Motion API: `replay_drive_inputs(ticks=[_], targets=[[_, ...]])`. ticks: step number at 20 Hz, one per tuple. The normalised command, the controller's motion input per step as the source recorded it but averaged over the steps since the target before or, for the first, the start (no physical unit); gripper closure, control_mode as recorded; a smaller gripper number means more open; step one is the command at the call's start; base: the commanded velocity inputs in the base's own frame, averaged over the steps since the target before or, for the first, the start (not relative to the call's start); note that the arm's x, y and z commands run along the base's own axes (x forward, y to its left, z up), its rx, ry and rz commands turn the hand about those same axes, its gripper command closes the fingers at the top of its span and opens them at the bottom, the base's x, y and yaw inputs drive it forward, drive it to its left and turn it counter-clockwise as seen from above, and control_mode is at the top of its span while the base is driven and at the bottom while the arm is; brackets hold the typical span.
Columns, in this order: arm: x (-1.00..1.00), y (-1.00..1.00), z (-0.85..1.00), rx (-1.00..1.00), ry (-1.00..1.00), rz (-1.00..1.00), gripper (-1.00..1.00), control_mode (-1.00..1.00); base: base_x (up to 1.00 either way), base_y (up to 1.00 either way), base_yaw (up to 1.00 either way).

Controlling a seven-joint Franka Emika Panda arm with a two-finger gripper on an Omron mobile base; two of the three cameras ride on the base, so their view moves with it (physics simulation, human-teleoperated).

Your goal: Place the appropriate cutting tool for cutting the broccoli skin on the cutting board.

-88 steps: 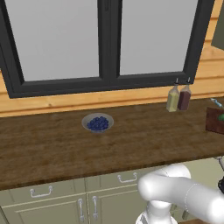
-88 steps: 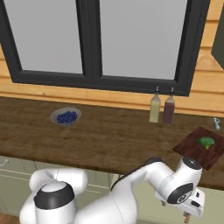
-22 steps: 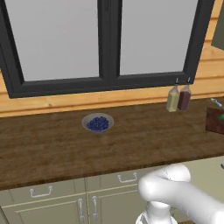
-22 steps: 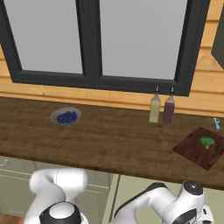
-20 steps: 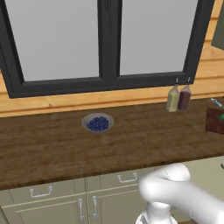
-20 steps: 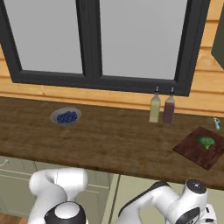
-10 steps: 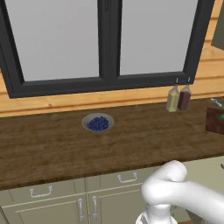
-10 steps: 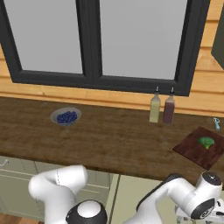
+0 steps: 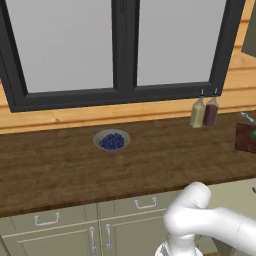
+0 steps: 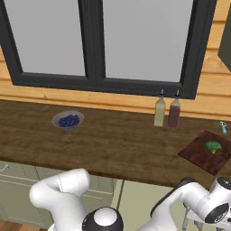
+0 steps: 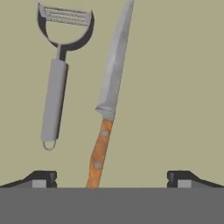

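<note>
In the hand view a grey peeler [image 11: 54,83] with a Y-shaped head lies on a beige surface, left of a kitchen knife [image 11: 109,87] with a wooden handle. My gripper [image 11: 111,177] hovers over them, open, its fingertips [image 11: 41,178] far apart on either side of the knife's handle and touching neither tool. The dark reddish cutting board [image 10: 205,155] lies at the counter's right end with the small green broccoli [image 10: 212,145] on it. In the left base view the board [image 9: 246,138] is cut off by the right edge.
A bowl of blue berries [image 10: 68,121] stands on the brown countertop [image 10: 113,144] towards the left. Two bottles [image 10: 166,112] stand under the window. A small blue object [image 10: 223,126] lies behind the board. Cabinet doors [image 9: 75,235] run below the counter.
The arm has swung further right and lower, below the counter's edge at the right. The things on the counter have not moved.
</note>
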Motion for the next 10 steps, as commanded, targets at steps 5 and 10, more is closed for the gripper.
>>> replay_drive_inputs(ticks=[5,10], targets=[[0.0,0.0,-0.18,0.0,0.0,-0.06,-1.0,-1.0,0.0,0.0,0.0],[-0.03,0.06,-0.34,-0.01,0.0,-0.04,-1.0,-1.0,0.0,0.0,0.0]])
